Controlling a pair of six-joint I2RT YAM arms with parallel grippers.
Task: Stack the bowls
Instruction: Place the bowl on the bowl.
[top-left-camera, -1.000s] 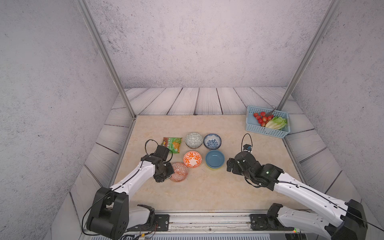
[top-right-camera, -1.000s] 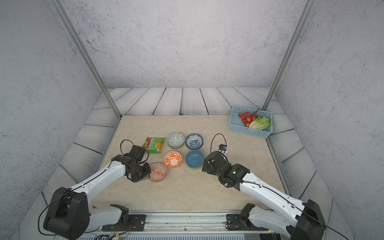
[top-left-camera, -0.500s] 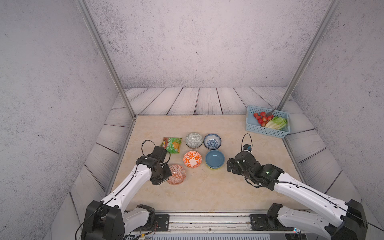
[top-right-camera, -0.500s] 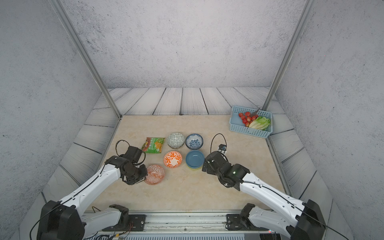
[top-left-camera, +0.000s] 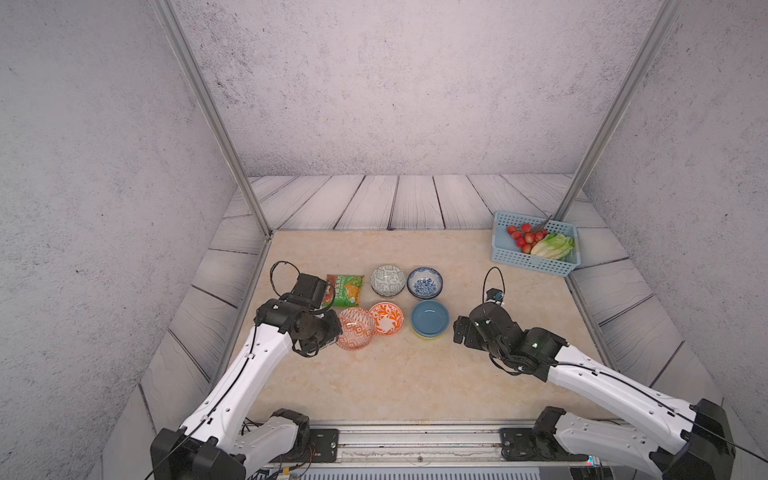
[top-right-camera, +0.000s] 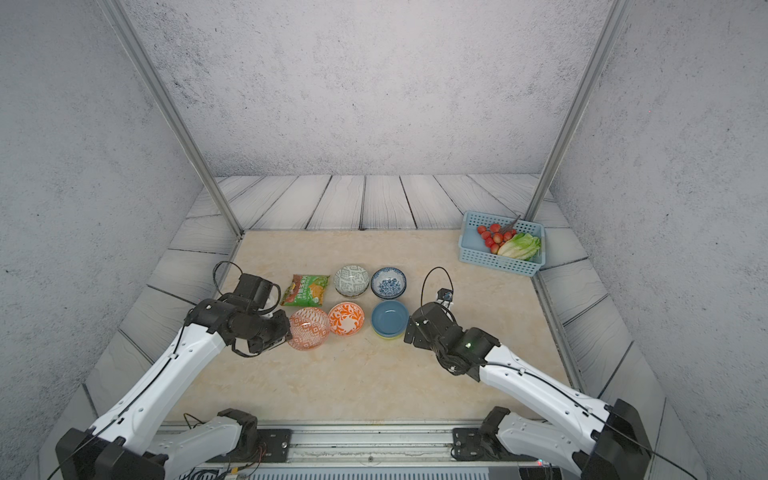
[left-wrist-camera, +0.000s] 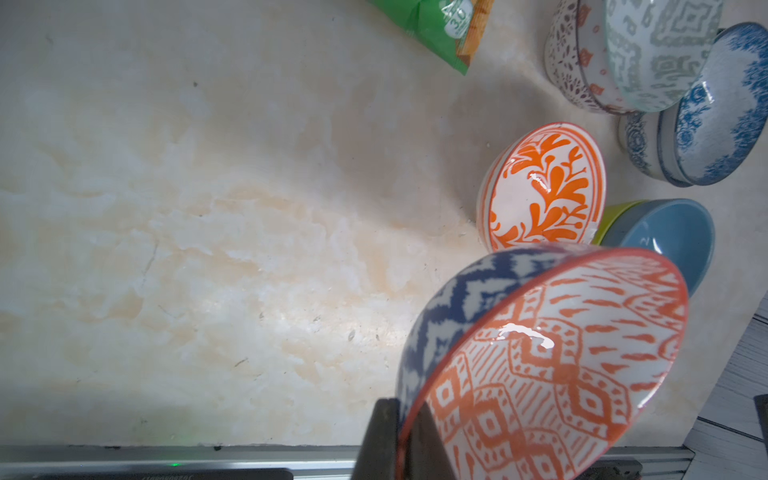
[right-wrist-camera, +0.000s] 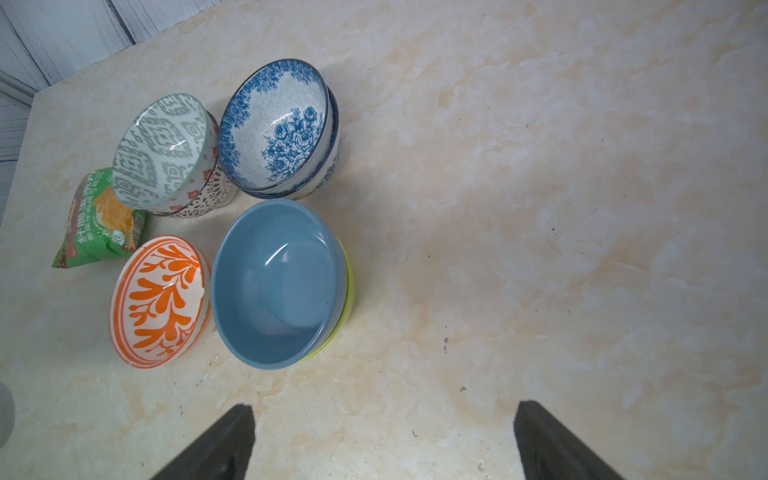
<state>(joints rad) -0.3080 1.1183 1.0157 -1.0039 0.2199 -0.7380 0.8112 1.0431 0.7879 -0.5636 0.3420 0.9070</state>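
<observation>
Left arm (top-left-camera: 249, 365), right arm (top-left-camera: 602, 382): white shells, black joints, looping black cables, black bases on silver rail (top-left-camera: 415, 440).

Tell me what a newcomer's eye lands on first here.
The left end effector pinches the rim of a tilted orange diamond-patterned bowl, beside the orange leaf-patterned bowl. At the far right corner, a light blue basket holds tomatoes and lettuce.

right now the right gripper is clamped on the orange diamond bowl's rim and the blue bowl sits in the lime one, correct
No: the left gripper is clamped on the rim of the orange diamond bowl, as the left wrist view shows; the right gripper stands open and empty. The blue bowl does sit in the lime bowl.
</observation>
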